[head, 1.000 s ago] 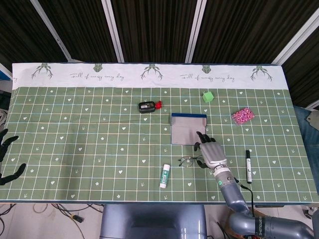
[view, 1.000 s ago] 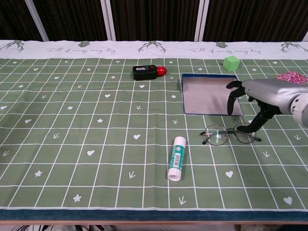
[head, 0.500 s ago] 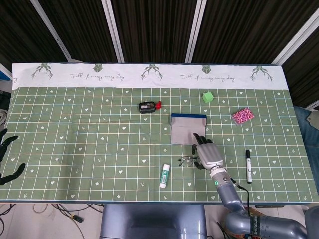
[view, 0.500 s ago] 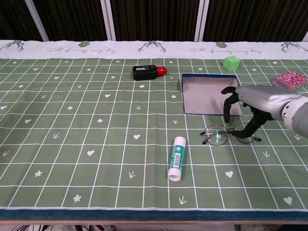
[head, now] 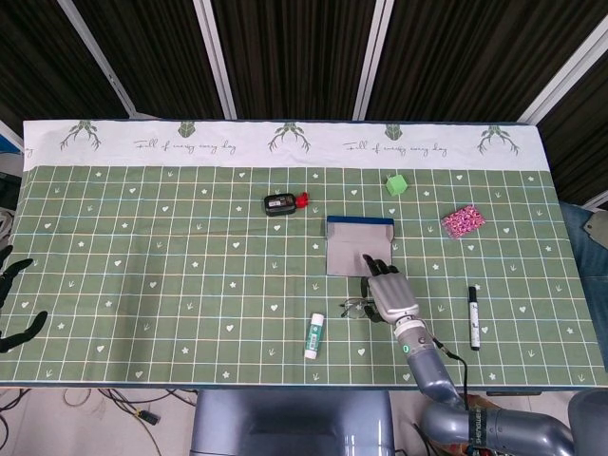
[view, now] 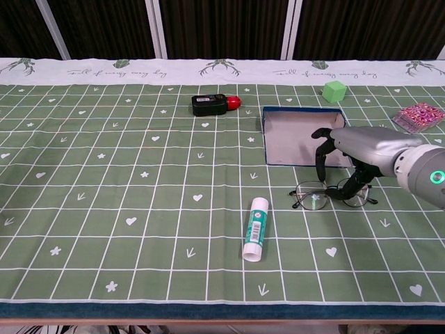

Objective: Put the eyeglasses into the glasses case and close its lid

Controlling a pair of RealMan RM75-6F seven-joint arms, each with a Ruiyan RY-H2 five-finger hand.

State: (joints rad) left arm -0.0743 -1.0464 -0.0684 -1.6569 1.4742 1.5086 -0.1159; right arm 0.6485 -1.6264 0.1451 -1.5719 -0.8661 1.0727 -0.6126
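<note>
The eyeglasses (view: pixel 313 197) lie flat on the green cloth just in front of the open glasses case (view: pixel 300 141), whose grey inside faces up. In the head view the eyeglasses (head: pixel 355 307) poke out to the left of my right hand (head: pixel 388 294), below the case (head: pixel 358 246). My right hand (view: pixel 356 147) arches over the right half of the frame. Its fingers (view: pixel 320 158) reach down on the case side and its thumb comes down by the right lens. Nothing is lifted. My left hand (head: pixel 13 305) hangs at the table's far left edge, fingers spread, holding nothing.
A glue stick (view: pixel 255 227) lies left of the glasses. A black device with a red cap (view: pixel 211 104) sits at the back. A green cube (view: pixel 334 91) and a pink patterned item (view: pixel 418 113) lie at the back right. A marker (head: pixel 474 317) lies right of my right hand.
My right hand has shifted left and lower, from beside the right lens to over the frame. The glasses and case have not moved. The left hand has stayed put.
</note>
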